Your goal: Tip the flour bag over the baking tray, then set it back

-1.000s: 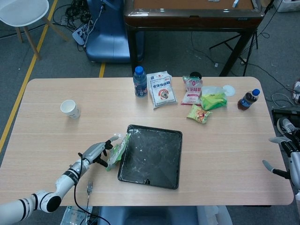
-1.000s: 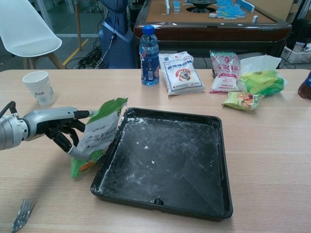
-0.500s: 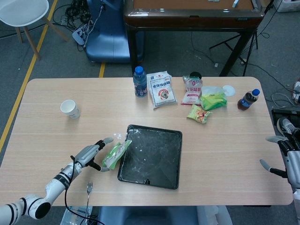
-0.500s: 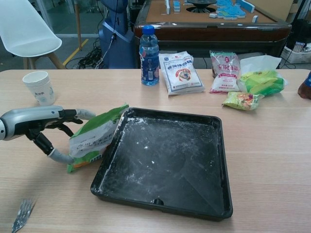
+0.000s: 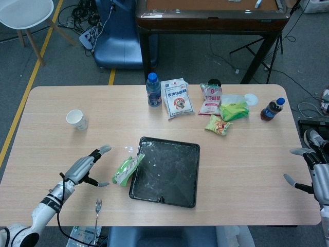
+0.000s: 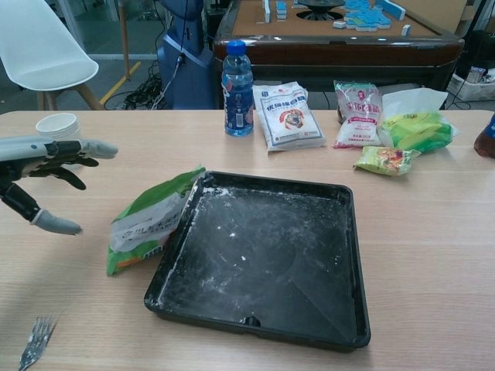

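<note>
Tabletop (image 5: 51, 149): one tray (image 5: 165, 171), one flour bag (image 5: 126, 170)

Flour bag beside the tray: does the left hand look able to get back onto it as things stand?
Probably yes. The left hand is open beside the flour bag, fingers spread toward it, with only bare table between. The bag leans on the baking tray rim, its near side unblocked.

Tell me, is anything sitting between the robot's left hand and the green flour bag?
Nothing visible is in the way. The left hand hangs open, apart from the flour bag, with only bare table between them. The bag lies against the left edge of the baking tray. The fork lies nearer the table's front edge.
</note>
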Robot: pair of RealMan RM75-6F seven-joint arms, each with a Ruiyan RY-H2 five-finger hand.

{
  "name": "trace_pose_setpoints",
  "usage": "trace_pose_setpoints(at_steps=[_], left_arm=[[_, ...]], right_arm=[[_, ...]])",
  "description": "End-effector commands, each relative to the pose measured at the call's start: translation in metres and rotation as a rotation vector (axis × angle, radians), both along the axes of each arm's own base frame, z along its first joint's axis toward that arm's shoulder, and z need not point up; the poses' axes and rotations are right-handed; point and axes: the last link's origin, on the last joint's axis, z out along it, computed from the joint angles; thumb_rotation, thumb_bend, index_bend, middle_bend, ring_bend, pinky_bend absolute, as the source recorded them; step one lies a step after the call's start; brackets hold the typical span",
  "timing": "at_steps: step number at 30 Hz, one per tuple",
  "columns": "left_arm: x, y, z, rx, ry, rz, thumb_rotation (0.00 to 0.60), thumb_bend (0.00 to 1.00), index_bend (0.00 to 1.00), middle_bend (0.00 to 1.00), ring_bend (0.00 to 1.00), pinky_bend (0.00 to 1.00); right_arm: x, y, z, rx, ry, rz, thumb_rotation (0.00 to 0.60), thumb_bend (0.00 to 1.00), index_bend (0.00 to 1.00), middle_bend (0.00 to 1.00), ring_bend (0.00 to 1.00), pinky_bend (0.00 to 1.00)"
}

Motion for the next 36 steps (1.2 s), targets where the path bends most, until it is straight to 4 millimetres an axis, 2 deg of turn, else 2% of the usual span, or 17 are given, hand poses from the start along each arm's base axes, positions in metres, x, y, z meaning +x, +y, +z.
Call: trace_pose_setpoints(at_steps=[1, 8, 14, 17, 23, 31, 36], left_arm=[[-0.009, -0.010, 0.023, 0.047, 0.012, 0.023, 0.600, 0.08, 0.00, 0.00, 0.00, 0.15], [-0.034, -0.024, 0.073, 0.211, 0.046, 0.112, 0.600, 0.08, 0.00, 0.00, 0.00, 0.15], [-0.064, -0.036, 0.100, 0.422, 0.180, 0.175, 0.600, 0.15, 0.00, 0.00, 0.00, 0.15], [-0.075, -0.046, 0.103, 0.499, 0.255, 0.196, 0.600, 0.15, 0.00, 0.00, 0.00, 0.15], [-0.083, -0.074, 0.102, 0.577, 0.367, 0.218, 0.600, 0.15, 0.00, 0.00, 0.00, 0.15], [-0.082, -0.109, 0.104, 0.606, 0.394, 0.263, 0.600, 0.15, 0.00, 0.00, 0.00, 0.15], [-0.077, -0.122, 0.103, 0.599, 0.400, 0.261, 0.600, 0.15, 0.00, 0.00, 0.00, 0.15]], right_arm=[[0.000, -0.001, 0.000, 0.005, 0.002, 0.000, 0.600, 0.16, 0.32, 0.31, 0.15, 0.27], [0.004, -0.005, -0.002, 0.020, 0.011, 0.011, 0.600, 0.16, 0.33, 0.31, 0.15, 0.27], [0.008, -0.008, -0.006, 0.053, 0.030, 0.026, 0.600, 0.16, 0.32, 0.31, 0.15, 0.27], [0.012, -0.009, -0.008, 0.072, 0.035, 0.041, 0.600, 0.16, 0.32, 0.31, 0.15, 0.27], [0.017, -0.011, -0.014, 0.131, 0.020, 0.071, 0.600, 0.16, 0.32, 0.31, 0.15, 0.27], [0.027, -0.017, -0.028, 0.211, 0.009, 0.152, 0.600, 0.16, 0.34, 0.32, 0.15, 0.27], [0.035, -0.020, -0.036, 0.252, 0.006, 0.212, 0.600, 0.16, 0.36, 0.33, 0.15, 0.27]])
